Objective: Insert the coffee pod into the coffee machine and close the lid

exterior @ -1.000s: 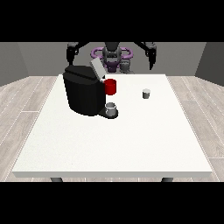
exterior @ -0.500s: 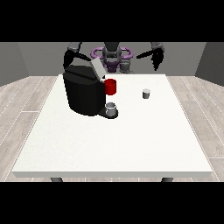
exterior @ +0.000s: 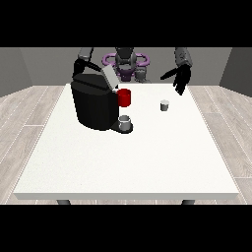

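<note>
A black coffee machine (exterior: 93,104) stands on the white table (exterior: 128,157) at the left, its grey lid (exterior: 109,76) tilted up. A red part (exterior: 125,97) juts from its front, and a grey cup (exterior: 125,122) sits on its drip tray. The small grey coffee pod (exterior: 165,105) rests on the table to the right of the machine. The hand at the view's right (exterior: 180,78) hangs above and behind the pod, fingers straight and pointing down, holding nothing. The hand at the view's left (exterior: 78,66) is mostly visible above the machine's top.
The robot's torso (exterior: 126,63) sits behind the table's far edge. Wood floor surrounds the table on both sides. Bare tabletop stretches from the machine and pod to the front edge.
The arm at the view's right has swung outward and down, bringing its hand nearer the pod. The arm at the view's left shifted slightly. Machine, cup and pod have not moved.
</note>
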{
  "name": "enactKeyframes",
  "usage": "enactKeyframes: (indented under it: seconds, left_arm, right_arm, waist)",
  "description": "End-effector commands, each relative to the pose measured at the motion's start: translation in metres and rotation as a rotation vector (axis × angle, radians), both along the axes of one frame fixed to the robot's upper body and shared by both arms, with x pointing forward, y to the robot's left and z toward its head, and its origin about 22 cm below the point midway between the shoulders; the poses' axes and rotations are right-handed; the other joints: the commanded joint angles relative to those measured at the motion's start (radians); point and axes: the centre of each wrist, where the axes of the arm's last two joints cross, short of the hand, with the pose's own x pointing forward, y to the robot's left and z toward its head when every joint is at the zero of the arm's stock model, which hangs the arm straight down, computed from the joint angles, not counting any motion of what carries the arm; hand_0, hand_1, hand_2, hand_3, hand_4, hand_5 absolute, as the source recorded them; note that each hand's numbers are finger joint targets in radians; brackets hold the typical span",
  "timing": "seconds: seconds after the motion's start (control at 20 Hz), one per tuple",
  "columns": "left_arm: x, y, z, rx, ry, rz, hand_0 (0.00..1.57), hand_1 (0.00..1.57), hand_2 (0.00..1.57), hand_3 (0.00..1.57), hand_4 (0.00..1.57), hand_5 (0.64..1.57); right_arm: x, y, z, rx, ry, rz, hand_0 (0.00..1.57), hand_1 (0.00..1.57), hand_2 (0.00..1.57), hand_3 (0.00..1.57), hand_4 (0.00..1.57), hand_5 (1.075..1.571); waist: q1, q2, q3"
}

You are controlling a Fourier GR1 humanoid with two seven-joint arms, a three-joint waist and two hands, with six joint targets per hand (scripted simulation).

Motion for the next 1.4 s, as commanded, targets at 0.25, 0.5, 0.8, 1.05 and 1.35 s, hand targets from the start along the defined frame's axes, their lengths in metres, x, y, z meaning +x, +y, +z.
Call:
enactKeyframes:
  seconds: [0.25,0.5,0.8,1.05,1.35]
  left_arm:
    - [0.027,0.006,-0.011,0.136,0.119,-0.002,0.0,0.0,0.0,0.0,0.0,1.571]
    - [0.034,0.011,-0.027,0.21,0.069,0.023,0.0,0.0,0.0,0.0,0.0,1.571]
    - [0.05,-0.017,-0.031,0.255,-0.014,0.012,0.95,0.95,0.97,0.66,0.0,1.571]
    - [0.053,-0.029,-0.03,0.409,-0.079,-0.032,1.07,1.07,1.13,0.93,0.46,1.571]
    - [0.06,-0.03,-0.042,0.55,0.01,-0.043,0.83,0.83,1.0,0.86,0.34,1.571]
  right_arm:
    - [0.011,0.016,0.004,-0.021,0.053,0.031,0.0,0.0,0.0,0.0,0.0,1.571]
    - [0.01,0.031,0.001,-0.013,0.02,0.048,0.0,0.0,0.0,0.0,0.0,1.571]
    - [0.03,0.02,-0.01,0.006,0.042,0.026,0.0,0.0,0.0,0.0,0.0,1.571]
    - [0.021,0.01,-0.031,-0.027,0.085,0.03,0.0,0.0,0.0,0.0,0.0,1.571]
    - [0.03,0.036,-0.011,0.023,0.038,0.099,0.0,0.0,0.0,0.0,0.0,1.571]
  waist:
    - [-0.026,0.053,0.0001]
    - [-0.041,0.117,-0.0002]
    - [0.01,0.103,0.0001]
    - [-0.015,0.092,0.0004]
    - [-0.05,0.109,0.0003]
